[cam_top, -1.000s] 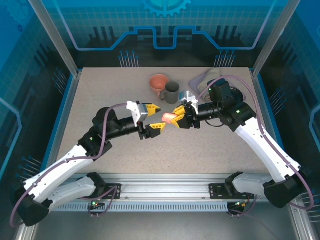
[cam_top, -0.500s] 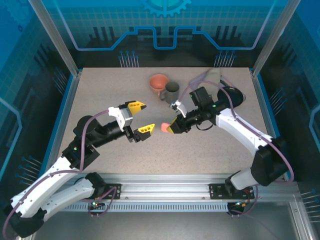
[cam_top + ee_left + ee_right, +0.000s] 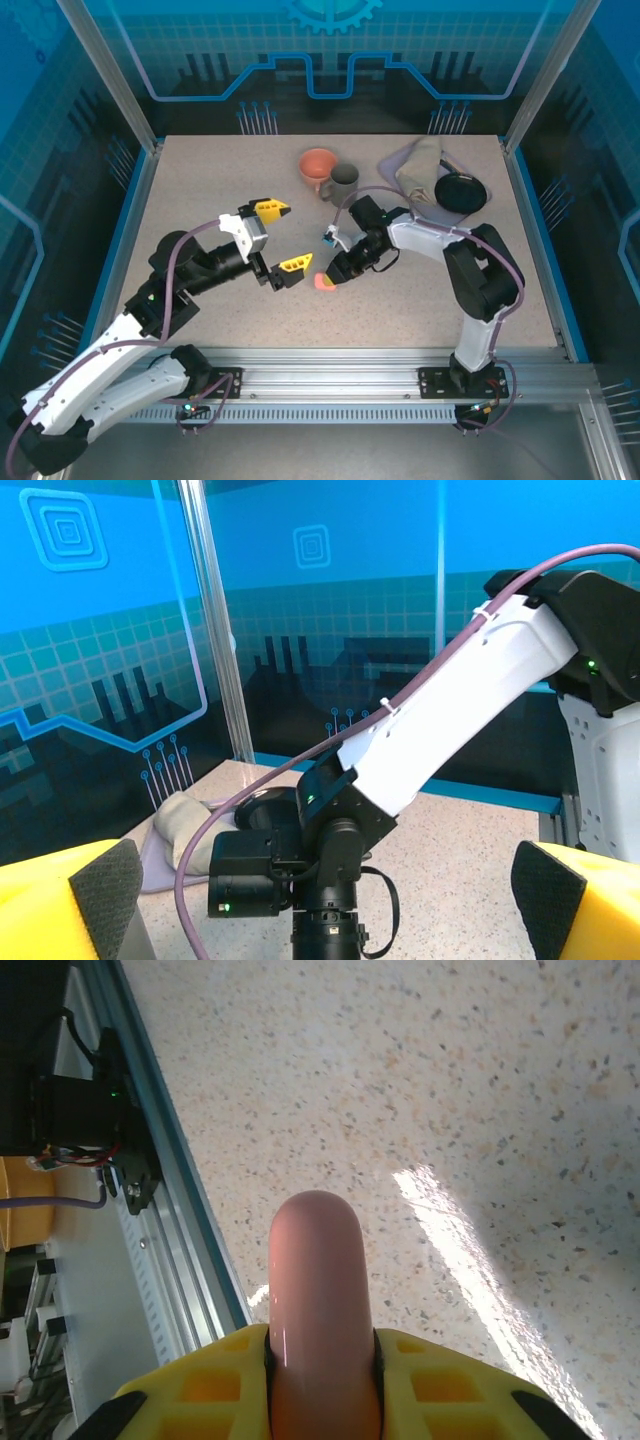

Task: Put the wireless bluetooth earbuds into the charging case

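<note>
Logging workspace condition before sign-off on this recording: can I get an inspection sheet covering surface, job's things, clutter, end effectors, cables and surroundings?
Surface: speckled table, no spills seen.
Job's things: salmon-pink rounded item clamped between yellow fingers; cannot tell whether it is a case or a bud.
Clutter: orange cup and grey mug side by side at the far edge; beige cloth on a lavender mat, black round dish beside it.
End effectors: left end effector open, holding nothing; right end effector shut on the pink item.
Cables: purple cables run along both arms, no snag seen.
Surroundings: blue enclosure walls; metal rail at the near edge.
</note>
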